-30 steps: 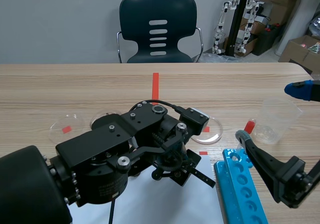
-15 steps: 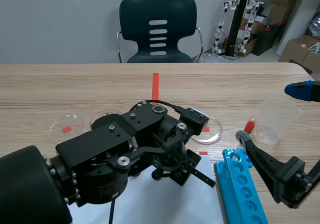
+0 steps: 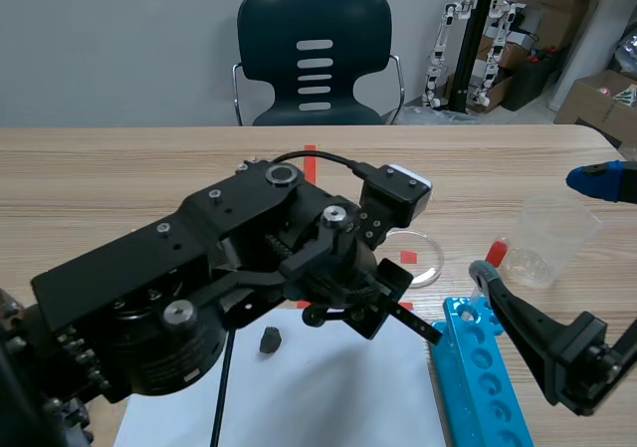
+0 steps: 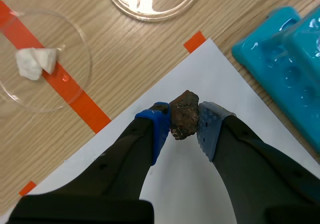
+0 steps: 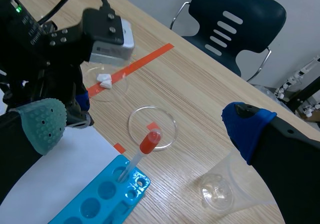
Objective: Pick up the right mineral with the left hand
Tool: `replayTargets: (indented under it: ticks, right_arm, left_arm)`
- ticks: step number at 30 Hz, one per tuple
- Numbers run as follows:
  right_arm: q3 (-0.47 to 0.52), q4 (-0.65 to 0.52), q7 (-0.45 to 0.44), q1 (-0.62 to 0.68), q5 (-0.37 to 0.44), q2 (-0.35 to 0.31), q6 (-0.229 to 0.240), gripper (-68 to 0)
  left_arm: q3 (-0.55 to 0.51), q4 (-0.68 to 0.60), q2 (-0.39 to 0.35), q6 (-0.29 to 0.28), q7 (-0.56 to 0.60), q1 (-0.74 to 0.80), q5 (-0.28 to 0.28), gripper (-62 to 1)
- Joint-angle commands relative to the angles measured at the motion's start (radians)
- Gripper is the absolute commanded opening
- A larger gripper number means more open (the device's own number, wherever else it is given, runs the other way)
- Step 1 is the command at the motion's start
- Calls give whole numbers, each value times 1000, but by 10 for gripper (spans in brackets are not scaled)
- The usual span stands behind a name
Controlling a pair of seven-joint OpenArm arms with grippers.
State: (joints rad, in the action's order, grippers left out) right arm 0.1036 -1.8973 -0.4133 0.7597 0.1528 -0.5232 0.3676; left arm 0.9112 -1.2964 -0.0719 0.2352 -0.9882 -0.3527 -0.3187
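Note:
A brown, rough mineral [image 4: 183, 113] is pinched between the blue and grey pads of my left gripper [image 4: 183, 121], which is shut on it above the white paper [image 4: 175, 189]. In the scene view the raised left arm [image 3: 229, 268] hides those fingers. A second small dark mineral [image 3: 269, 340] lies on the paper [image 3: 328, 387] beneath the arm. My right gripper [image 5: 144, 123] stands wide open at the right, holding nothing, with its pads [image 5: 44, 120] far apart.
A blue tube rack [image 3: 476, 377] lies right of the paper, with a red-bulbed dropper [image 5: 146, 140] standing in it. A clear cup [image 3: 552, 236] is at the right. One petri dish [image 4: 75, 44] holds white pieces; another dish [image 3: 426, 256] is beside it. A chair [image 3: 315, 54] stands behind the table.
My left arm has risen off the paper with the brown mineral in its fingers. The other dark mineral on the paper has come into sight. The right arm has not moved.

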Motion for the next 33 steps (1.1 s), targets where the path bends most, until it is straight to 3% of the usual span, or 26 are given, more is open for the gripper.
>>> replayTargets:
  ticks: [1,15,23,33]
  right_arm:
    - [7,-13,-11,-6,8,0,0,4]
    - [7,-13,-11,-6,8,0,0,4]
    - [7,-13,-11,-6,8,0,0,4]
    - [7,-13,-11,-6,8,0,0,4]
  left_arm:
    - [-1,-43,-22,2,28,21,-2,-481]
    - [-9,-360,-293,8,263,195,20,-481]
    - [-98,-521,-487,10,435,345,11,-481]
    - [-238,-629,-734,6,653,560,-140,-481]
